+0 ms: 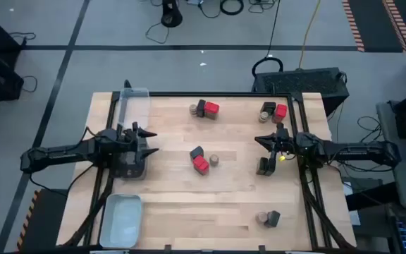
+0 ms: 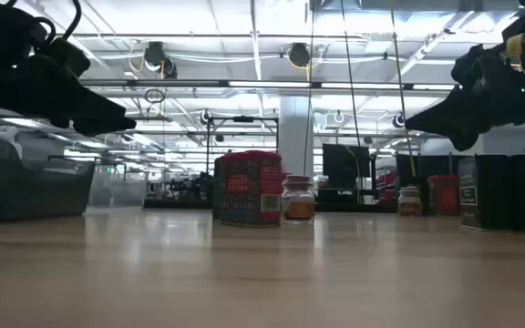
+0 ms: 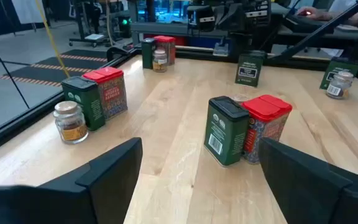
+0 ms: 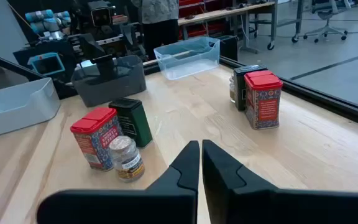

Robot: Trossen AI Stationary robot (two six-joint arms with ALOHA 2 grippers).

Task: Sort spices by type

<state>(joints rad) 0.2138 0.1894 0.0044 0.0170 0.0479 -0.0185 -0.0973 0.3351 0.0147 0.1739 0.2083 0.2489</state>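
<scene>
The spices stand in small clusters on the wooden table (image 1: 168, 204). A red tin (image 1: 201, 165), a dark tin (image 1: 197, 152) and a tan-lidded jar (image 1: 215, 161) stand at the middle. Another trio (image 1: 203, 109) is at the far edge, and a red tin (image 1: 280, 111) with a dark tin (image 1: 268, 109) is at the far right. Two dark tins stand side by side at the right, and a jar and a dark tin (image 1: 268, 218) stand near the right front. My left gripper (image 1: 149, 141) (image 3: 197, 180) hovers open at the left, facing the middle cluster (image 3: 244, 130). My right gripper (image 1: 258, 140) (image 4: 201, 165) hovers shut at the right, above the table.
A clear tray (image 1: 134, 106) sits at the far left, a dark tray (image 1: 132, 161) under my left arm, and a pale tray (image 1: 120, 220) at the near left. A black frame (image 1: 309, 190) edges the table. Bare wood lies between the clusters.
</scene>
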